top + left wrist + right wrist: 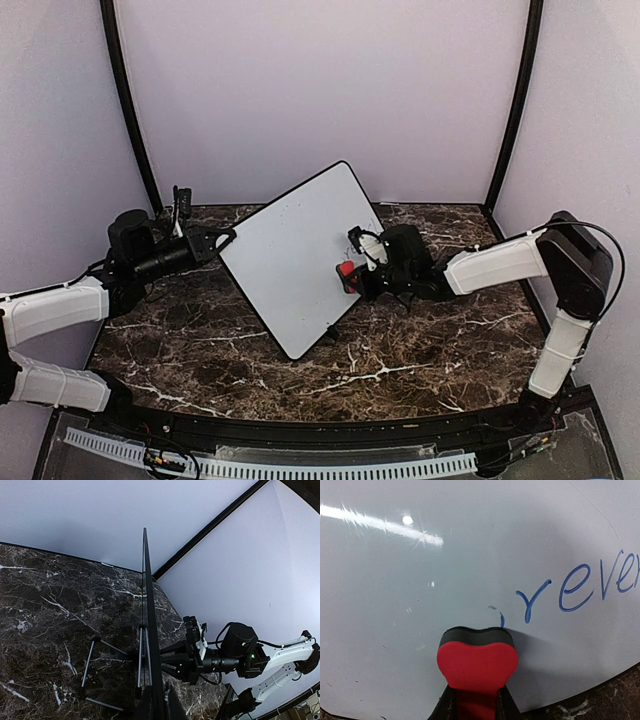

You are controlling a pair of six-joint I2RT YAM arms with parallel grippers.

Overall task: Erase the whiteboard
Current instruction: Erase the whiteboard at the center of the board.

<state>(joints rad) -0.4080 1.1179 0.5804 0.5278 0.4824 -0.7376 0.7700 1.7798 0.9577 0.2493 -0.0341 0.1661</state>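
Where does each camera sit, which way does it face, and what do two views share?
Top external: above and behind, facing down on the table; left arm and right arm show.
Left wrist: looks along the whiteboard's edge toward the right arm; own fingers grip the edge.
Right wrist: faces the whiteboard closely; own fingers hold the red eraser near blue writing.
Shared: top and right wrist both show the eraser.

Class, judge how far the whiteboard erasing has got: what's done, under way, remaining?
Done: most of the whiteboard shows no writing. In hand: the right jaws press the red eraser against it, left jaws steadying its edge. Left: the blue writing beside the eraser.
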